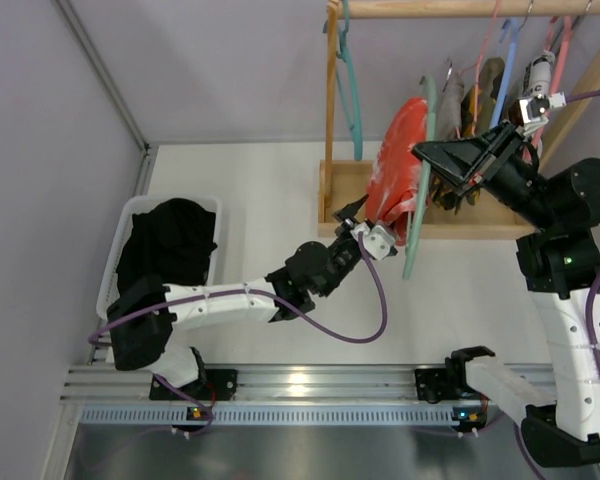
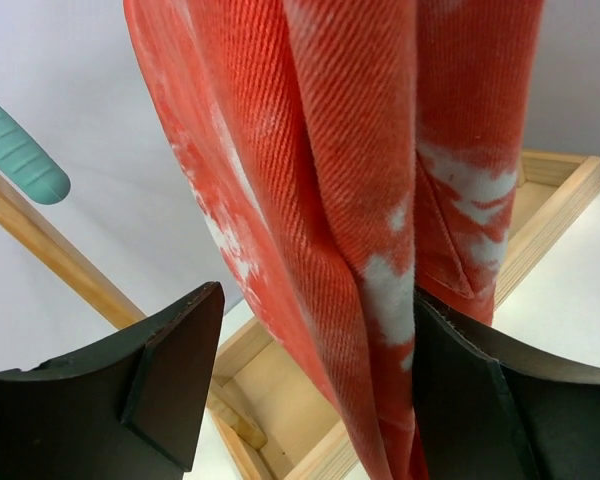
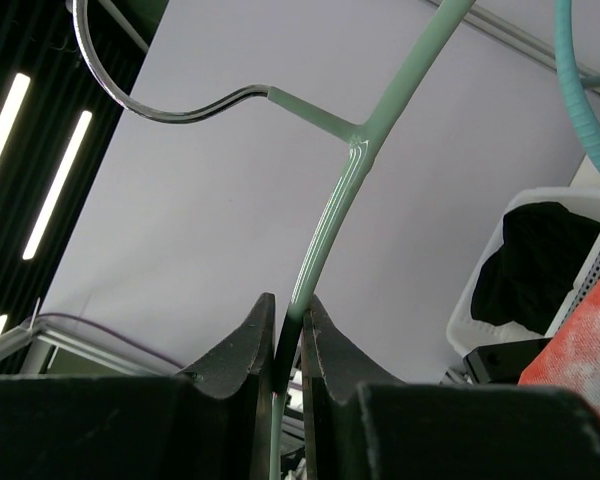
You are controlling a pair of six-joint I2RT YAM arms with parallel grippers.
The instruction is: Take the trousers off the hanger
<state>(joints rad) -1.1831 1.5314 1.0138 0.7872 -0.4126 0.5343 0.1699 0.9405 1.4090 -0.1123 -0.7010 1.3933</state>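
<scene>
Red trousers with white patches (image 1: 398,160) hang from a pale green hanger (image 1: 420,215) in front of the wooden rack. My right gripper (image 1: 448,168) is shut on the hanger's arm; in the right wrist view the green bar (image 3: 332,205) runs down between the closed fingertips of the gripper (image 3: 288,322). My left gripper (image 1: 365,225) is open at the lower part of the trousers. In the left wrist view the red cloth (image 2: 330,180) hangs between the jaws of the gripper (image 2: 315,385); it touches the right finger (image 2: 480,390) and is apart from the left one.
A wooden rack with a top rail (image 1: 460,8), post (image 1: 332,110) and base tray (image 1: 342,185) stands behind. A teal hanger (image 1: 353,90) and several hangers with garments (image 1: 485,90) hang on it. A white basket (image 1: 140,210) holding a black garment (image 1: 170,250) stands at left.
</scene>
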